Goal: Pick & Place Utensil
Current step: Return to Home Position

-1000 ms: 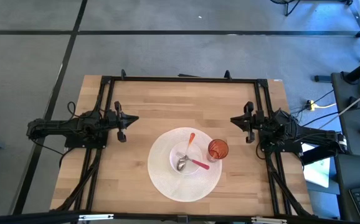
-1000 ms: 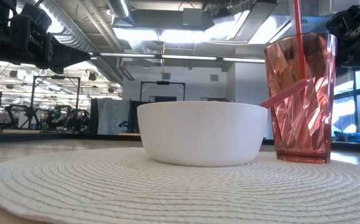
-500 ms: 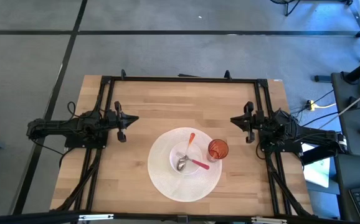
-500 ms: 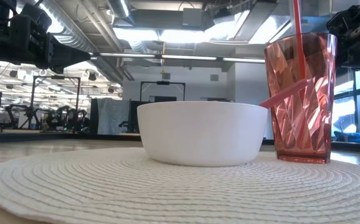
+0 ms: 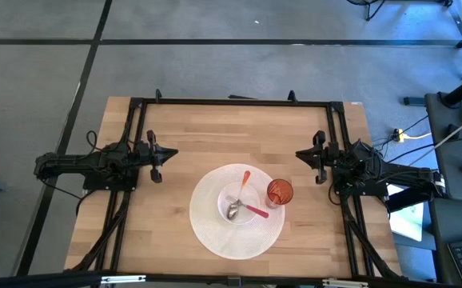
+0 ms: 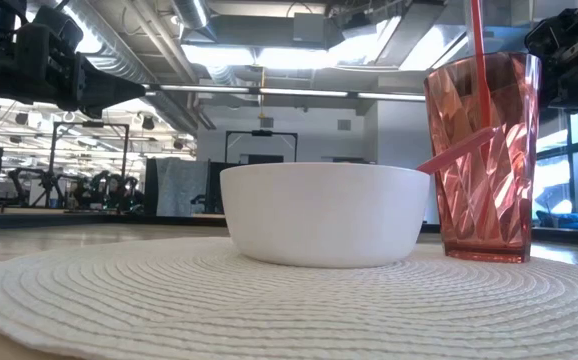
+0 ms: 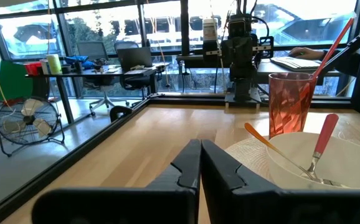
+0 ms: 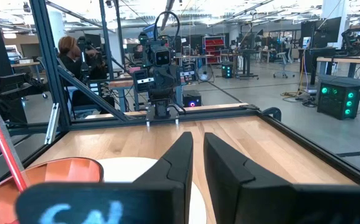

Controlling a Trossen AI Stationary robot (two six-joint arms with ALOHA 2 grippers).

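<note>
Left hand [image 7: 200, 146] closed; orange spoon [image 7: 266, 144] slants in white bowl [image 7: 278, 169].

bright ceiling strips above white bowl [image 6: 324, 215] in low view, bowl's near wall softly shaded; red cup [image 6: 481, 150] beside bowl glows, backlit. window glare behind bowl in left wrist view.

Orange spoon [image 5: 240, 192], pink fork [image 5: 256, 211] lie in white bowl [image 5: 221, 205].
</note>
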